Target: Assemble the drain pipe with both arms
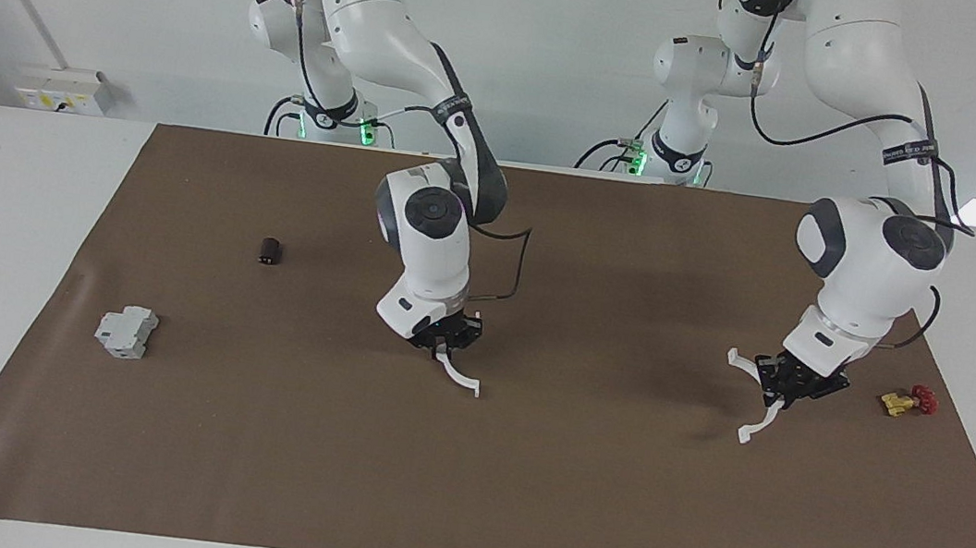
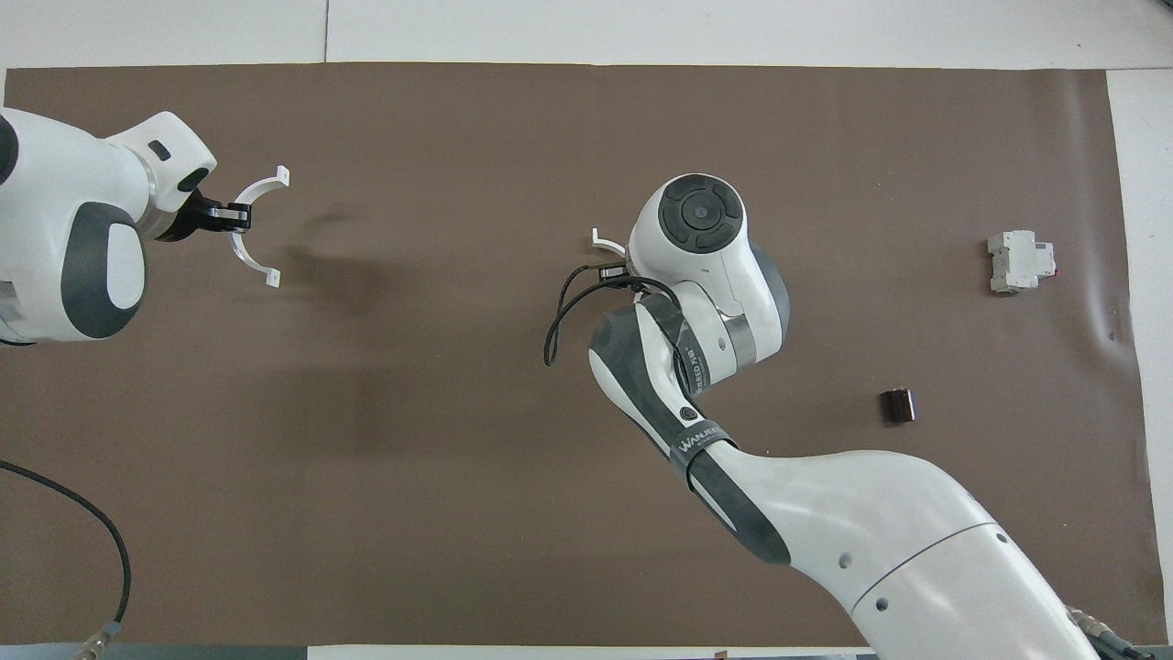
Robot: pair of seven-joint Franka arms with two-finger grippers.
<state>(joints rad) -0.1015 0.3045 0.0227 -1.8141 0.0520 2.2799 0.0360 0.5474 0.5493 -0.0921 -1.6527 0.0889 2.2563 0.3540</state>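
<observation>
- Small dark cylinder (image 1: 269,250), nearest the robots, toward the right arm's end of the tabletop (image 1: 516,501); not part of the job.
- Right tool (image 1: 446,332) w/ fingers closed on one white half-ring (image 1: 460,376), over mid-mat. Arc hangs down and away from the tool; in the overhead view the wrist hides all but one tip.
- Left tool (image 1: 796,379) clamps the other half-ring (image 1: 753,392) at its middle, over the left arm's end, just beside the yellow-and-red valve piece (image 1: 908,400).
- Halves well apart. Judged step: bring them together; open sides should face, end tabs line up, slow approach, since thin plastic likely flexes or twists in the grip.
- Arcs: thin, smooth, small tabs at ends.
- Grey boxy block (image 1: 126,332): hard-edged, matte, farthest out.
</observation>
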